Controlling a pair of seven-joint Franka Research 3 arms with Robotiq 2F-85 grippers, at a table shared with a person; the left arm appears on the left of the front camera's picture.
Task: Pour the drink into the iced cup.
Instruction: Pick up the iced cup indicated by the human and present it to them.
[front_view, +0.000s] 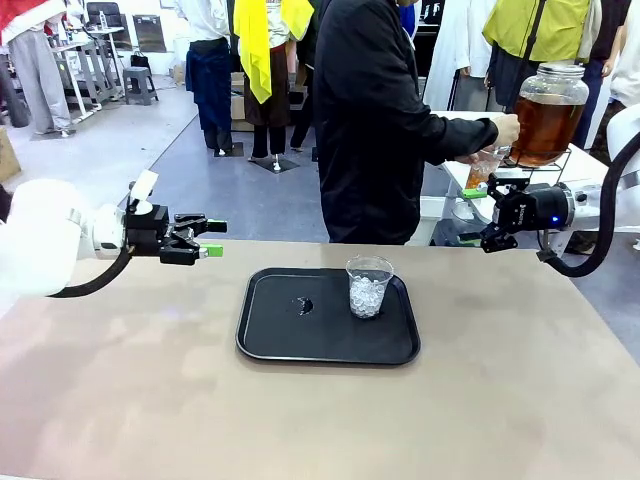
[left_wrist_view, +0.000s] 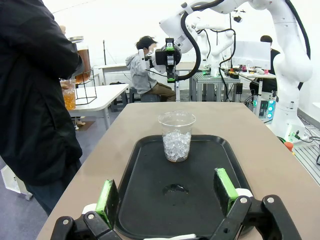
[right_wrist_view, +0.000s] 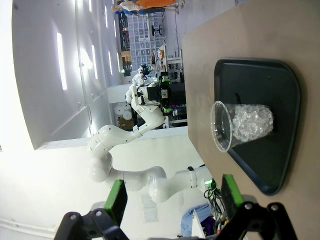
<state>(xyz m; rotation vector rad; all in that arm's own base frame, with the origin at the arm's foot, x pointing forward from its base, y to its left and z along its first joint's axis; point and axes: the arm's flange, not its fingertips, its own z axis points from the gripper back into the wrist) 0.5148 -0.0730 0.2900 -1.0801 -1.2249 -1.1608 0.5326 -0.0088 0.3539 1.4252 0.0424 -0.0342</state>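
Two end effectors hang open and empty: the left end effector (front_view: 213, 239) left of the black tray (front_view: 275, 335), the right end effector (front_view: 472, 215) beyond its far right corner. The drink (front_view: 545, 128) sits in the glass dispenser jar (front_view: 552, 82) on a side table at far right, where a person holds a second clear cup (front_view: 482, 170) under the tap. That thin cup could buckle and slop if squeezed hard at handover. The iced cup (front_view: 368, 287), unheld on the tray's right half near a small puddle (front_view: 304, 305), could slide or tip if nudged.

Jar (front_view: 548, 118) tap: hidden from you behind the person's hand (front_view: 503, 131).
Dark spot (front_view: 304, 305) on tray (front_view: 262, 335): a small puddle.
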